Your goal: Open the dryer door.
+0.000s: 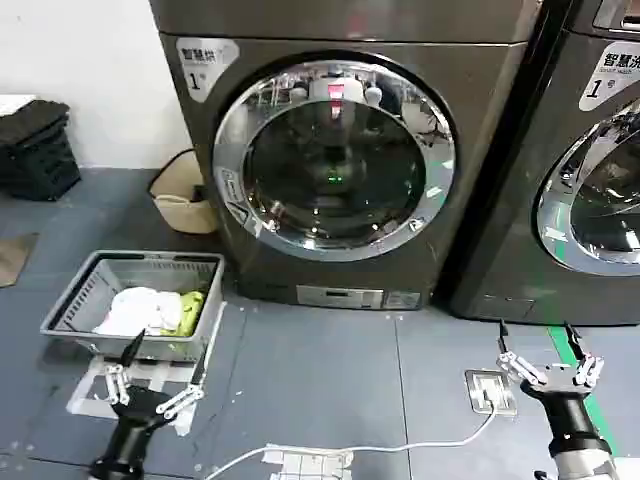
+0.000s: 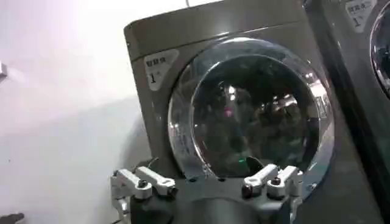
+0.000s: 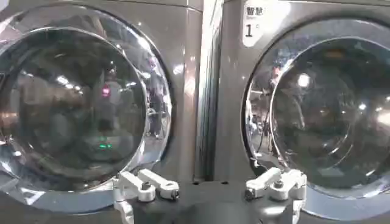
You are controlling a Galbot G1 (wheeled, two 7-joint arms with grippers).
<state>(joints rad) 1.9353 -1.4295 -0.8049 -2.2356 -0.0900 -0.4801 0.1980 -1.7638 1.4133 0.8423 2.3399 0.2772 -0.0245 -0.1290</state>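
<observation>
The dryer door [image 1: 335, 160] is a big round porthole with a chrome ring and dark glass, lying shut and flush on the grey machine in the middle of the head view. It also faces the left wrist camera as the dryer door [image 2: 256, 115] and sits at one side of the right wrist view as the dryer door [image 3: 79, 109]. My left gripper [image 1: 165, 350] hangs low near the floor in front of the basket, open and empty, well short of the door. My right gripper [image 1: 538, 335] is low at the right, open and empty, in front of the gap between the two machines.
A second grey machine [image 1: 600, 170] with a similar chrome door stands to the right. A grey laundry basket [image 1: 135, 300] with clothes sits on the floor at the left, a tan bag [image 1: 185, 195] behind it. A floor socket [image 1: 490, 390] and white cable [image 1: 400, 445] lie ahead.
</observation>
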